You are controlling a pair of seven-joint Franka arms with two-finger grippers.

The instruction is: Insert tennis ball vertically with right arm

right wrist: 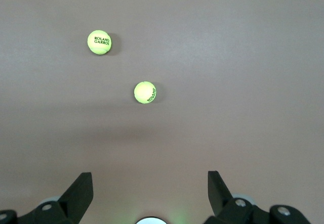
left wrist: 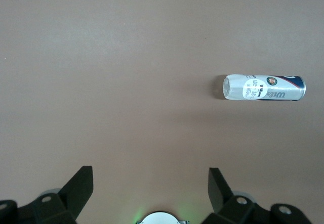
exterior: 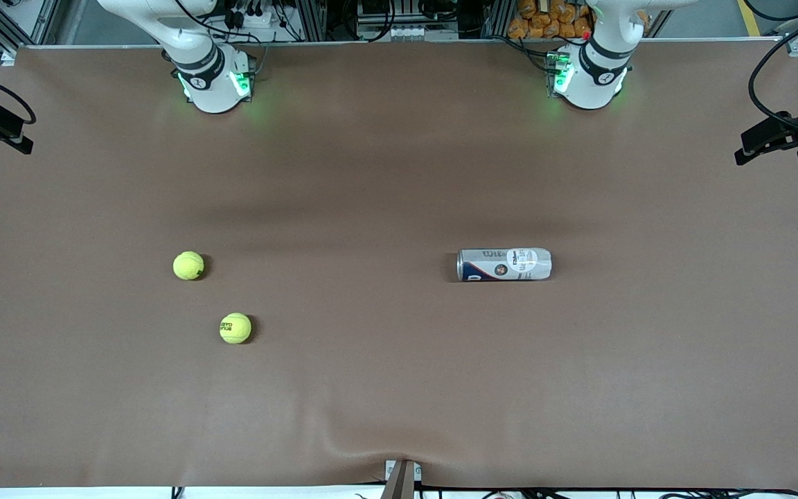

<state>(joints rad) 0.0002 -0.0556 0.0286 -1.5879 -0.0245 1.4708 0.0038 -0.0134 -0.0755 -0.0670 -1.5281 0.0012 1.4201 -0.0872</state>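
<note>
Two tennis balls (right wrist: pixel 145 92) below gaping right gripper (right wrist: pixel 150 196)

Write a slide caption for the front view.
Two tennis balls and a tipped-over ball can lie apart on the table.

front camera looks down from high across the table (exterior: pixel 399 388), facing both bases. each wrist camera stares straight down from well up: left shares the can (left wrist: pixel 264 88), right shares both tennis balls (right wrist: pixel 145 92).

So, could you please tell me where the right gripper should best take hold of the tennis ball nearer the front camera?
Probably from straight above, fingers closing across the middle of the nearer tennis ball: it is round, lies free on the table, and stands apart from the other tennis ball.
</note>
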